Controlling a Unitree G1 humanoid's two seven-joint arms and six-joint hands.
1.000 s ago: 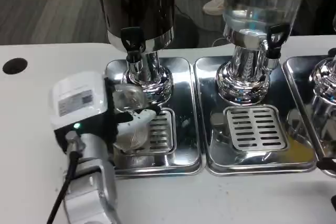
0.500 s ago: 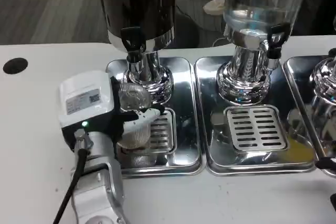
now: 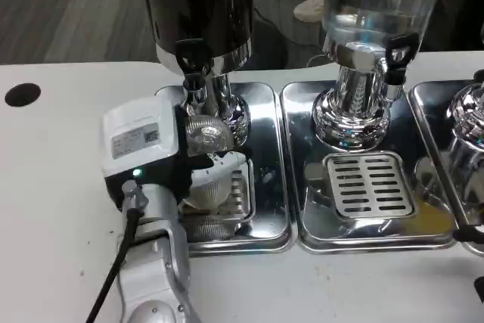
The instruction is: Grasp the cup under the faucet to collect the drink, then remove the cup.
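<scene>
White table (image 3: 45, 187): left robot hand (image 3: 162, 153) grips cup (image 3: 207, 175) beneath faucet (image 3: 192, 66).

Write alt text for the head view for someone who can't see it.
The robot's left hand holds a clear plastic cup beneath the faucet of a dark drink dispenser, over a chrome drip tray. A clear dispenser with its own tray stands to the right on the white table.

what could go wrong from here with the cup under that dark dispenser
The left hand holds the clear cup over the drip grate, close to the chrome pedestal; it could knock the cup's rim against it. The cup's mouth may not sit squarely under the black tap, so drink could miss. The thin cup might deform.
</scene>
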